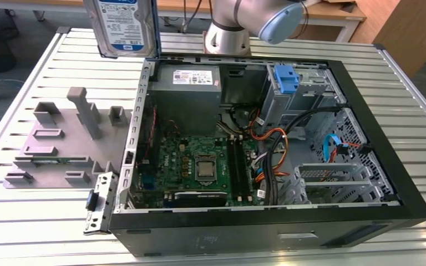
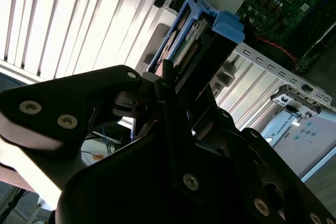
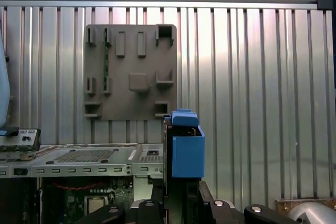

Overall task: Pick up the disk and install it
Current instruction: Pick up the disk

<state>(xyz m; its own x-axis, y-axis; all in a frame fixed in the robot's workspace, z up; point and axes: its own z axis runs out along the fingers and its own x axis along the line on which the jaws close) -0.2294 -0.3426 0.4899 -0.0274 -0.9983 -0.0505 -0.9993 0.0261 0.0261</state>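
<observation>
Disk (image 1: 120, 27), a flat silver-grey slab with a white-and-blue label and barcode, hangs upright at eleven o'clock in the exterior view. It is raised clear of the ribbed aluminium tabletop (image 1: 35, 221), and its upper part is cut off by the frame. At twelve o'clock stands the smooth grey arm (image 1: 235, 22) with its blue joint cap. The open black computer case (image 1: 272, 238) lies from centre to four o'clock, showing a green motherboard (image 1: 198, 166), a grey power-supply box (image 1: 187, 83) and a blue plastic bracket (image 1: 287, 77). At nine o'clock rests a matte grey fixture plate (image 1: 57, 144) with blocky posts.

In the second wrist view the black gripper (image 2: 170, 80) is pinching the disk (image 2: 189, 45) edge-on. Blue plastic rails frame it, over the tabletop (image 2: 79, 19) beside the motherboard (image 2: 294, 3).

In the first wrist view the disk (image 3: 187, 153) shows its boxy blue rail end, clamped by the gripper (image 3: 181, 205). The fixture plate (image 3: 131, 72) lies flat on the tabletop (image 3: 262, 77) beyond.
</observation>
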